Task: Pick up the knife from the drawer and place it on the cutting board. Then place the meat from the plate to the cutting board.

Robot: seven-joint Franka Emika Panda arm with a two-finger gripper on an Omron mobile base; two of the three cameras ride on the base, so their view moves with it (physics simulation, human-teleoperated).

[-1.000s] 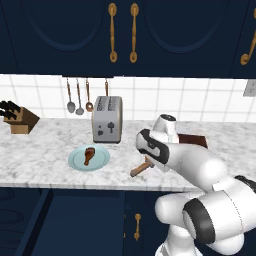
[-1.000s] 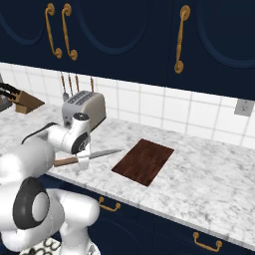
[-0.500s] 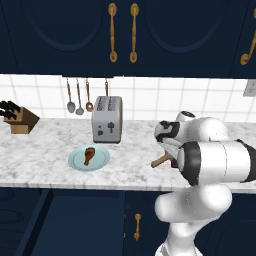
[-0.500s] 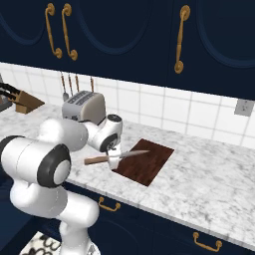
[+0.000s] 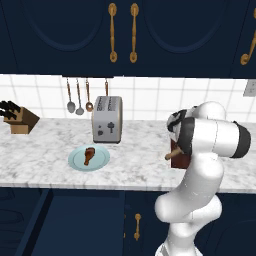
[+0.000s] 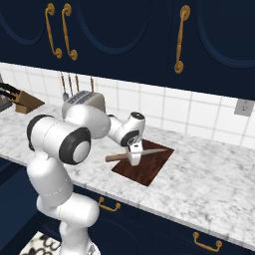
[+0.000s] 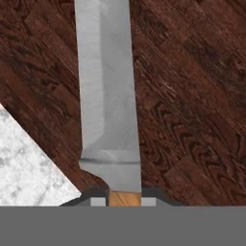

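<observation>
My gripper (image 6: pixel 133 155) is shut on the knife (image 6: pixel 149 151), gripping it where the tan handle meets the grey blade. It holds the knife level just above the dark reddish-brown cutting board (image 6: pixel 145 166). The handle (image 5: pixel 172 154) sticks out to the left past the board's edge. In the hand view the blade (image 7: pixel 108 96) runs up over the cutting board (image 7: pixel 192 96), with my fingertips (image 7: pixel 98 202) on the handle. The meat (image 5: pixel 89 155) lies on the pale blue-green plate (image 5: pixel 102 161) to the left. The navy drawer (image 5: pixel 20 220) seems pulled out under the counter at the lower left.
A silver toaster (image 5: pixel 107 126) stands behind the plate. A wooden knife block (image 5: pixel 19 121) with black-handled knives sits at the far left. Utensils (image 5: pixel 79 97) hang on the tiled wall. Marble counter (image 6: pixel 214 184) stretches right of the board.
The arm has swung right with the knife, from above the counter's front edge near the plate to over the cutting board. Plate and meat have not moved.
</observation>
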